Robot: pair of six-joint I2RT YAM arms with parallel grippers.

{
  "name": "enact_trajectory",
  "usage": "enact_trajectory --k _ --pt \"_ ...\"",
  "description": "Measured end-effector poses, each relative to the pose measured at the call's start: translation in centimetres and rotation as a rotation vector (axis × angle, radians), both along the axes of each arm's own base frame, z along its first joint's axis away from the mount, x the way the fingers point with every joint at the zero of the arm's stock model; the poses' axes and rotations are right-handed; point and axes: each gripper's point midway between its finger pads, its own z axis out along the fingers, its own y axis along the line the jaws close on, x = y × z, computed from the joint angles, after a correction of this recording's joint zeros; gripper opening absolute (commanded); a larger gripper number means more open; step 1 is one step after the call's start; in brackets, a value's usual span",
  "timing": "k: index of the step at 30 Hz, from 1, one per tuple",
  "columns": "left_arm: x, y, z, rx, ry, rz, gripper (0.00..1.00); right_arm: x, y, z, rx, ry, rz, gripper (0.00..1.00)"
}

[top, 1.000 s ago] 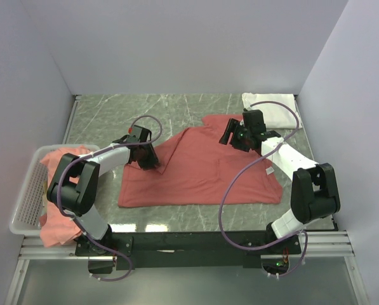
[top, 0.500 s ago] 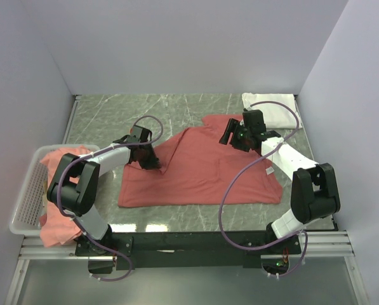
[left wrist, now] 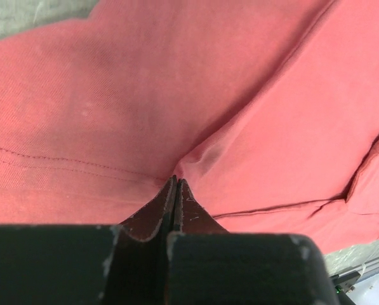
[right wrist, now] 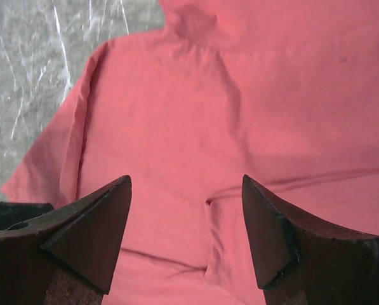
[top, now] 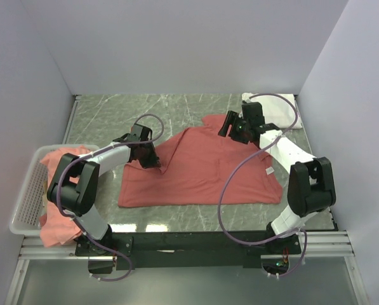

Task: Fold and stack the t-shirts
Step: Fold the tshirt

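Though vague overhead, left claw (left wrist: 175,182) on t-shirt (left wrist: 259,108)

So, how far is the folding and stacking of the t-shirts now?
Done: one white shirt lies at the far right corner, seemingly folded. In hand: a coral shirt is spread out; the left jaws are shut on a pinch of its left part, and the right jaws hang open over its far side. Left: folding it, then the coral shirts in the basket.
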Motion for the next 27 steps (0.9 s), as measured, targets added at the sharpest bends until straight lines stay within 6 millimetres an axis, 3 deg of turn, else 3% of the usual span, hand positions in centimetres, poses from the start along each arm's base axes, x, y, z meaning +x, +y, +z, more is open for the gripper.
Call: enact_trajectory --k 11,20,22,23,24,27 --pt "0.2 -0.2 1.7 -0.006 -0.016 -0.024 0.01 3.9 -2.2 -1.4 -0.040 0.022 -0.019 0.77" --pt "0.6 -0.4 2.5 -0.006 -0.033 -0.037 0.01 9.9 -4.3 -1.0 -0.109 -0.008 -0.033 0.77" --pt "0.7 -0.2 2.6 0.005 -0.035 -0.038 0.09 10.0 -4.7 -1.5 -0.118 0.004 -0.034 0.77" --pt "0.9 0.0 2.8 0.020 -0.039 -0.036 0.22 9.9 -4.9 -1.7 -0.120 0.012 -0.037 0.77" --pt "0.9 0.1 2.8 0.030 -0.042 -0.040 0.29 9.8 -5.1 -1.9 -0.124 0.020 -0.038 0.77" --pt "1.2 0.6 2.9 0.061 -0.052 -0.036 0.39 9.7 -5.2 -2.0 -0.128 0.027 -0.036 0.77"
